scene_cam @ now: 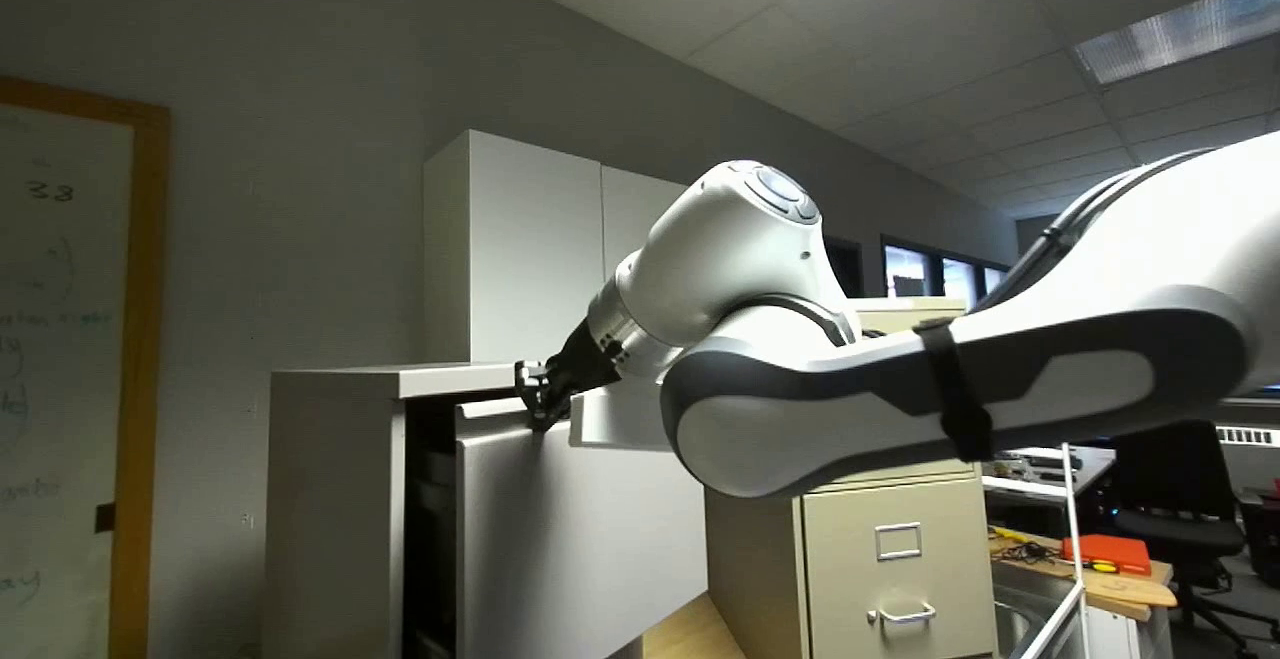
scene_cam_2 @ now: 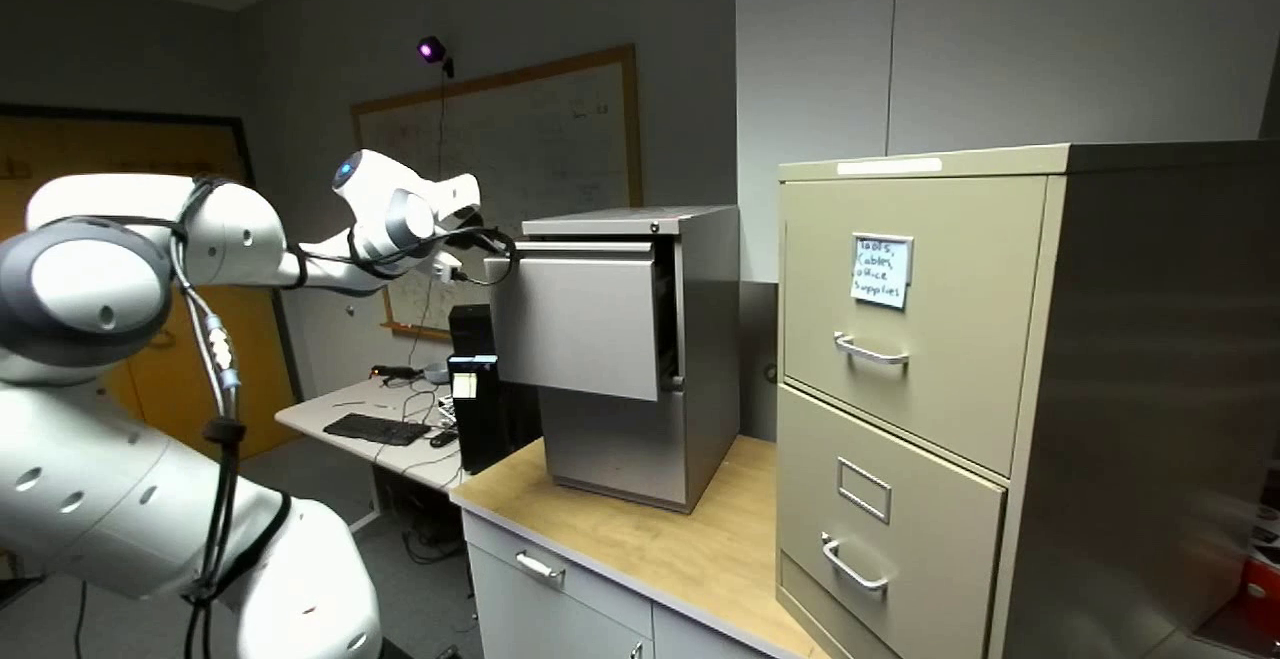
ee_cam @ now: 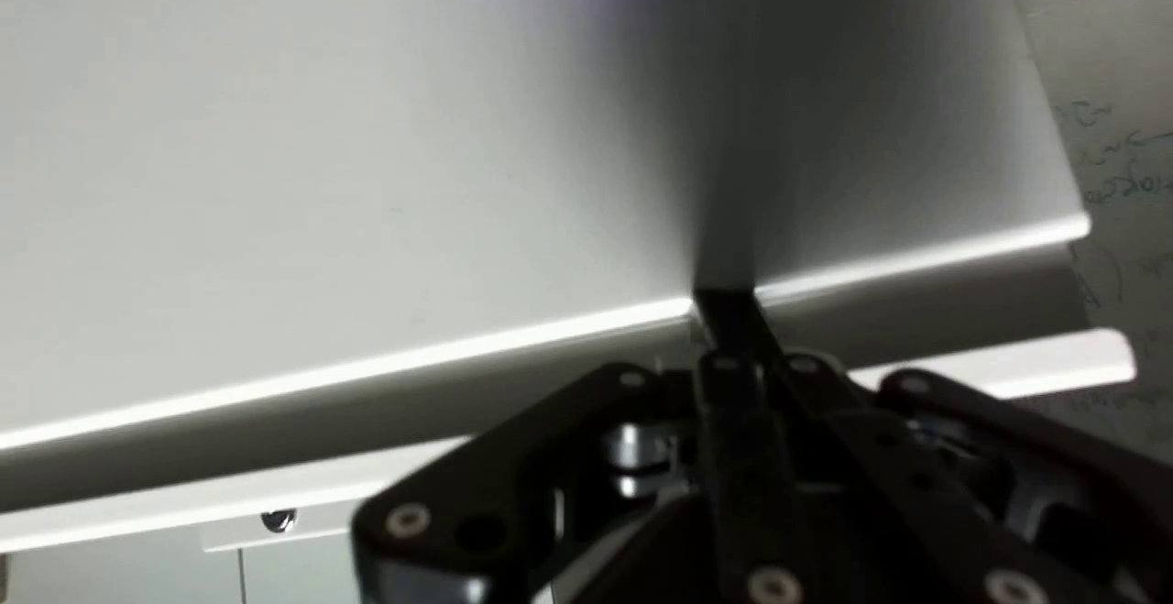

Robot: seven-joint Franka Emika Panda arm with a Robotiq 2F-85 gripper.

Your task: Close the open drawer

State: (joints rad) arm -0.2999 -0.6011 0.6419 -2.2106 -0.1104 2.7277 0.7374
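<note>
Drawer [scene_cam_2: 575,329], wide and white with a plain front, stands partway out of the upper part of its grey cabinet [scene_cam_2: 710,369], with a dark gap showing behind the front in both exterior views. At the drawer's top edge, nearer its left end as you face it, is the black hand [ee_cam: 724,297]. Its two fingers are closed together, holding nothing, and in the wrist view the tips appear to touch that edge, a shadow spreading over the front from them. The white arm [scene_cam: 1080,389] reaches in front of the drawer. Beneath the drawer, the wooden-topped desk [scene_cam_2: 640,544] carries the cabinet. To the drawer's right, as you face it, is a beige filing cabinet [scene_cam_2: 940,419], whose upper front has a handwritten label [scene_cam_2: 878,271] reading "Tools, Cables, office supplies". Lower than the drawer, on its left, lies a black keyboard [scene_cam_2: 377,429]. Higher than the drawer and farther back is a white two-door cupboard [scene_cam_2: 1000,69]. A wood-framed whiteboard [scene_cam_2: 560,149] hangs to the drawer's left, and a black chair [scene_cam: 1170,474] stands well apart to the drawer's right.
</note>
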